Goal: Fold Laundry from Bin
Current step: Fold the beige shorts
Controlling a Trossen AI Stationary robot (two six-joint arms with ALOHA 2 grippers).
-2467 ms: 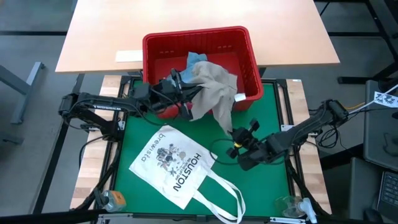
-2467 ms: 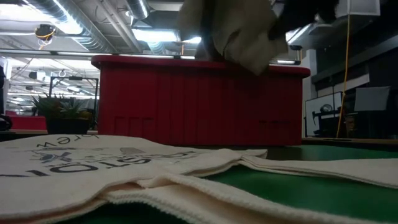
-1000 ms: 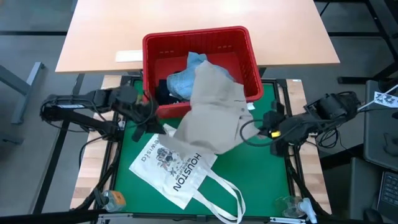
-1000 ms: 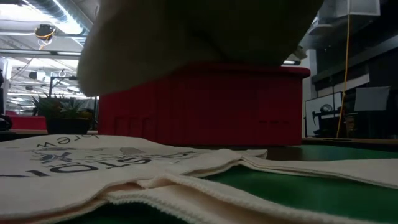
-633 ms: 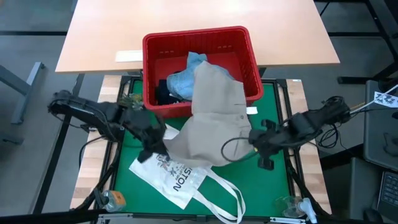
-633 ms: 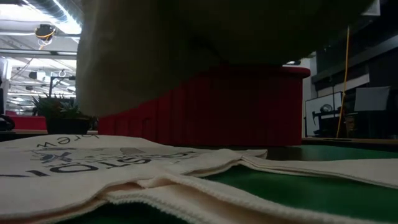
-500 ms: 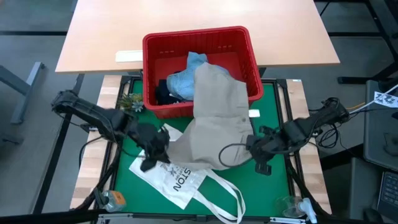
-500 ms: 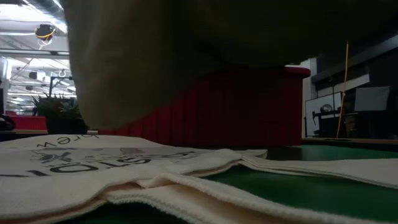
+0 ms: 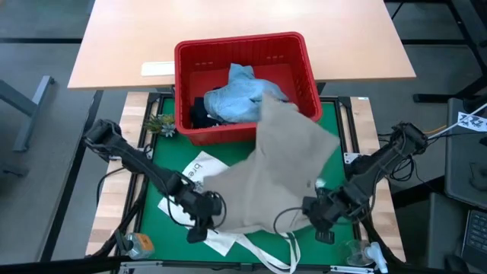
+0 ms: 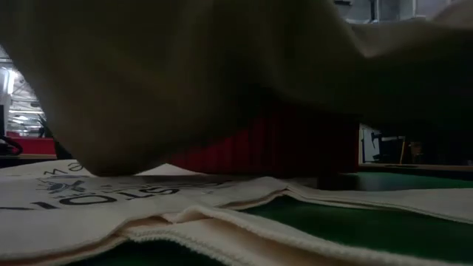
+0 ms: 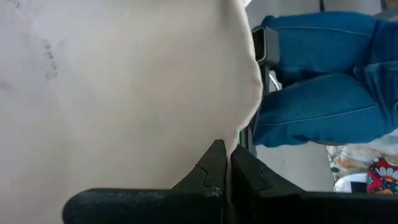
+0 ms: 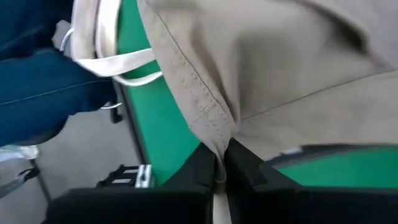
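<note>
High cam straight down, low cam table-level; both see bin.

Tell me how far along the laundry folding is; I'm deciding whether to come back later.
Early. Done: the beige garment is out of the red bin. In hand: the left gripper and right gripper each pinch its near edge, holding it above the green mat and white tote bag. Left: folding it, plus the jeans and a dark garment in the bin.

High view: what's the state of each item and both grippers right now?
Beige garment: out of the bin, spread between both grippers, covering most of the tote.
Red bin: upright, holding denim jeans.
Tote bag: flat on the mat.
Left gripper: shut on the garment.
Right gripper: shut on the garment.
</note>
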